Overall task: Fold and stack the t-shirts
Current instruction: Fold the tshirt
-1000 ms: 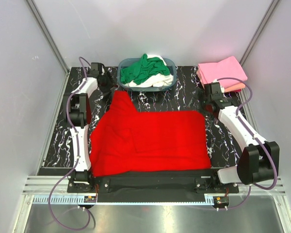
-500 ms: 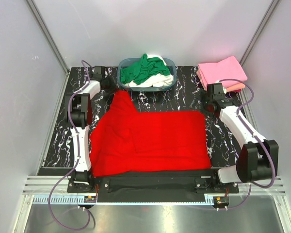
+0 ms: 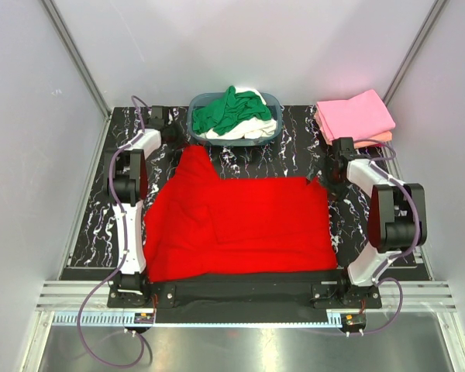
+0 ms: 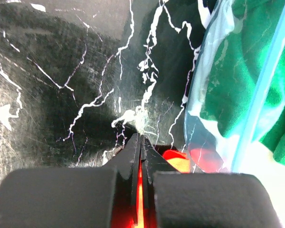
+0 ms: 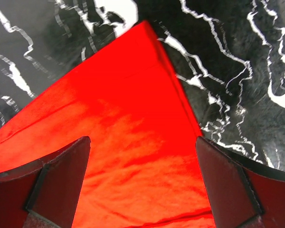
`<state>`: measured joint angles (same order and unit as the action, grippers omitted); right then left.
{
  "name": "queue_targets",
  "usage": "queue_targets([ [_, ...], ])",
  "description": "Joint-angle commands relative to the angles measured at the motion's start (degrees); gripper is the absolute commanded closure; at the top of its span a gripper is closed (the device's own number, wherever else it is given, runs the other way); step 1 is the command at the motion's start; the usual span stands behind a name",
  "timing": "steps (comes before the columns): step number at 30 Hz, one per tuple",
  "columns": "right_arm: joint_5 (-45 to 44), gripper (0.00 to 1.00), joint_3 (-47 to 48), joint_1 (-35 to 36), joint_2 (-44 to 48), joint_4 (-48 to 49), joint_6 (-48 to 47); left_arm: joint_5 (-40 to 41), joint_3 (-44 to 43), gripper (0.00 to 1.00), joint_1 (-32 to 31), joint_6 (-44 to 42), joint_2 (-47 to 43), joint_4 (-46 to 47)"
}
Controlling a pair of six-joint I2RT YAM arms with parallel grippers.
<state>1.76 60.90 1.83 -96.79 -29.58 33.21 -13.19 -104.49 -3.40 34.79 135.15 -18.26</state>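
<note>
A bright red t-shirt [image 3: 240, 221] lies spread flat in the middle of the table. My left gripper [image 3: 170, 132] [image 4: 140, 138] is shut, its tips meeting over bare table just beyond the shirt's far left corner. Red cloth [image 4: 173, 156] shows behind the fingers and through the slit between them. I cannot tell whether any is pinched. My right gripper [image 3: 325, 174] [image 5: 142, 171] hangs open over the shirt's far right corner [image 5: 147, 95], one finger on each side of it. Green [image 3: 229, 108] and white [image 3: 252, 130] t-shirts fill the basket. Folded pink [image 3: 356, 115] and salmon [image 3: 376, 140] t-shirts are stacked at the back right.
The blue-grey plastic basket [image 3: 273, 101] stands at the back centre, and its translucent wall [image 4: 204, 118] is close to the right of my left fingers. The table is black marble-patterned [image 3: 93, 225]. Pale walls enclose it on three sides.
My left gripper has closed and shifted slightly right toward the basket. The right arm has drawn its elbow back and brought its open gripper over the red shirt's far right corner.
</note>
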Motion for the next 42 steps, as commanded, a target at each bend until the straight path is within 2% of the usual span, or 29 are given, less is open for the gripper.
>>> queue_targets([
  [1,0.26,0.0,3.69,-0.94,-2.25,0.85,-1.3,2.29,2.97,1.0,-0.82,-1.74,-2.52,-3.1],
  [14,0.08,0.0,6.06,-1.47,-7.0,2.6,-2.71,5.72,1.3,1.0,-0.91,-4.46,-8.67,-5.73],
  [20,0.26,0.04,8.97,-1.47,-10.25,2.69,-3.59,5.89,0.86,1.0,-1.0,-5.17,-10.17,-5.82],
  [28,1.67,0.14,10.11,-1.47,-12.45,3.83,-3.59,5.63,1.22,1.0,-1.0,-5.96,-12.1,-5.91],
  [34,2.11,0.3,10.55,-1.47,-13.77,4.27,-3.59,4.84,1.48,1.0,-1.0,-6.48,-13.16,-5.38],
  [38,0.53,0.31,10.64,-2.6,-14.12,4.36,-3.59,4.67,1.57,1.0,-1.0,-6.75,-13.51,-5.21],
  [41,0.35,0.38,11.08,-3.58,-14.65,4.36,-3.68,4.58,2.0,1.0,-1.0,-6.84,-13.95,-5.2],
  [42,0.35,0.45,11.17,-3.84,-14.83,4.27,-3.59,4.58,2.09,1.0,-1.0,-6.75,-14.13,-5.03],
])
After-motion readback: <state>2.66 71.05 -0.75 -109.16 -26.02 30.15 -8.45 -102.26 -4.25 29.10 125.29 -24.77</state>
